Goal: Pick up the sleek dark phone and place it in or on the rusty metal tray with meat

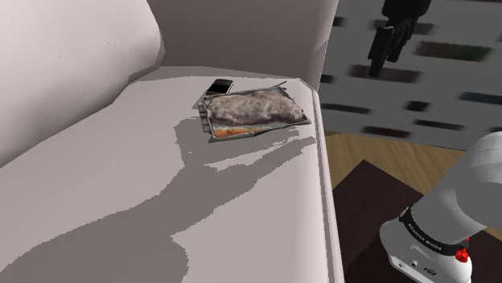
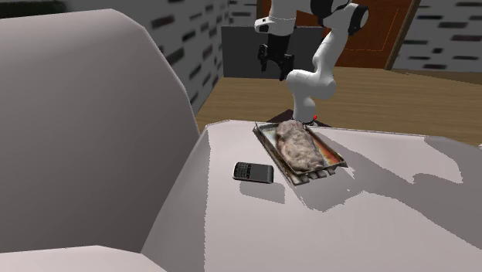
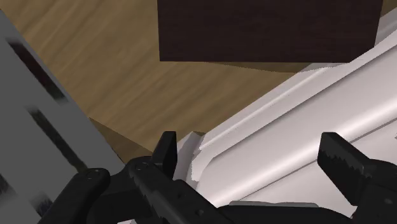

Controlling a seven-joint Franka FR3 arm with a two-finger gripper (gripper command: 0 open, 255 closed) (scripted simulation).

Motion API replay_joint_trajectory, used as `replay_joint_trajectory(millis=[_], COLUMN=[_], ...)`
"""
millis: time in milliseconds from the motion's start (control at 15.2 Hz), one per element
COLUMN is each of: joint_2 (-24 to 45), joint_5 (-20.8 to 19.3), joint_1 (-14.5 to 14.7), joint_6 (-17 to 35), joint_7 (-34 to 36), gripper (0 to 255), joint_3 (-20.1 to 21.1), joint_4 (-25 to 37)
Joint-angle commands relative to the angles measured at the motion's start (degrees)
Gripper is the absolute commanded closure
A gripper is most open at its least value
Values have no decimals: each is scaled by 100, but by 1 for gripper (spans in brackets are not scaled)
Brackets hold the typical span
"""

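A dark phone lies flat on the pale surface, just beyond the far corner of the rusty tray. A big lump of meat covers most of that tray. From the other side, the phone sits a short way off the tray and its meat. My black gripper hangs high in the air past the surface's edge, over the floor and away from both objects. It also hangs by the arm. In the wrist view the fingers stand wide apart with nothing between them.
A large pale backrest rises along one side of the surface. The surface's rounded edge drops to a wooden floor with a dark rug. A brick-patterned wall stands behind the gripper.
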Motion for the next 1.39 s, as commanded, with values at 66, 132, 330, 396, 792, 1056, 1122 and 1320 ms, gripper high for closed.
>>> replay_joint_trajectory(millis=[66,132,330,396,792,1056,1122,1320], joint_2=[118,244,667,823,1884,2698,2914,3588], joint_5=[102,198,449,519,767,746,716,570], joint_1=[-6,-15,-50,-65,-191,-276,-293,-323], joint_6=[81,164,416,499,966,1208,1256,1361], joint_7=[230,457,1130,1351,2663,3540,3760,4422], gripper=[0,0,0,0,0,0,0,0], joint_3=[119,238,582,693,1319,1681,1762,1978], joint_4=[29,68,236,310,935,1524,1693,2253])
